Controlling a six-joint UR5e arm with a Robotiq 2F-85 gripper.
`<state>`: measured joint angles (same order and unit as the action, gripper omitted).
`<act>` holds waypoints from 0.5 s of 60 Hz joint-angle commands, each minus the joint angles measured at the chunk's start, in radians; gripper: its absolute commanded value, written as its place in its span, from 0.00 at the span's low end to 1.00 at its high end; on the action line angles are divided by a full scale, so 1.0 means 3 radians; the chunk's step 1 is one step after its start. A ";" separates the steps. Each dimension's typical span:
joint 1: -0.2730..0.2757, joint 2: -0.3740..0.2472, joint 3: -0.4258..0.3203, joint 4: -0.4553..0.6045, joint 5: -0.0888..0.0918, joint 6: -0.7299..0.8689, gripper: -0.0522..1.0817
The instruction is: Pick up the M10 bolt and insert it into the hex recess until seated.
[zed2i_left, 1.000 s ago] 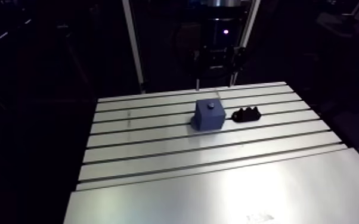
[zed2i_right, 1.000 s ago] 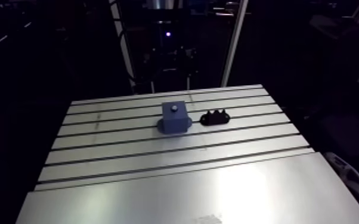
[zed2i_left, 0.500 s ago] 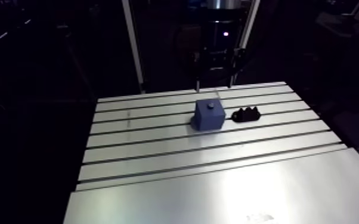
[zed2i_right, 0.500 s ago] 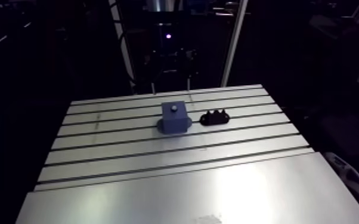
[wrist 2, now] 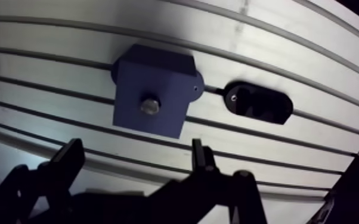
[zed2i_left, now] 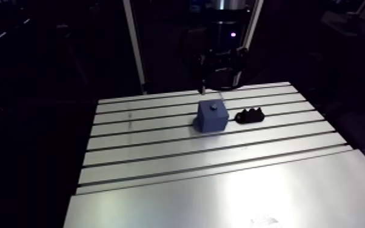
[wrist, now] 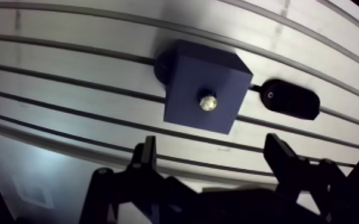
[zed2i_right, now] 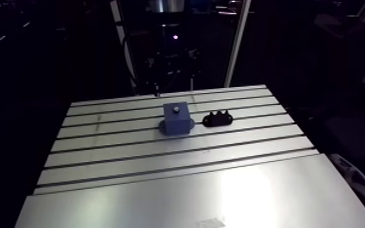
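A blue block stands on the slotted table, and the bolt's metal end shows in the middle of the block's top face. My gripper hangs above the table a short way back from the block. It is open, its dark fingers are spread wide, and nothing is between them. In the arm view the gripper is over the table's far edge, behind the blue block.
A small black holder with bumps on top lies beside the block on the same slot; it also shows in the arm view. The near part of the table is a smooth plate.
The whole arm view has shifted slightly, so the camera has moved. The gripper reaches a little lower toward the table's far edge. Block, bolt and holder have not moved.
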<state>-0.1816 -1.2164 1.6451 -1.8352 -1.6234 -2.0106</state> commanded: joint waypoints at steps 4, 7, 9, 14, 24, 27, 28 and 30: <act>0.0007 0.0003 0.0056 -0.0163 -0.0002 -0.0358 0.07; 0.0007 0.0003 0.0065 -0.0177 -0.0001 -0.0366 0.08; 0.0007 -0.0002 0.0076 -0.0222 -0.0001 -0.0372 0.09; 0.0007 0.0003 0.0086 -0.0283 -0.0005 -0.0373 0.12; 0.0002 0.0003 0.0112 -0.0333 -0.0016 -0.0367 0.25; 0.0002 -0.0007 0.0132 -0.0338 -0.0021 -0.0363 0.29; 0.0002 -0.0007 0.0132 -0.0338 -0.0021 -0.0363 0.29; 0.0002 -0.0012 0.0143 -0.0338 -0.0022 -0.0362 0.32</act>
<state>-0.1803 -1.2161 1.6746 -1.9232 -1.6271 -2.1174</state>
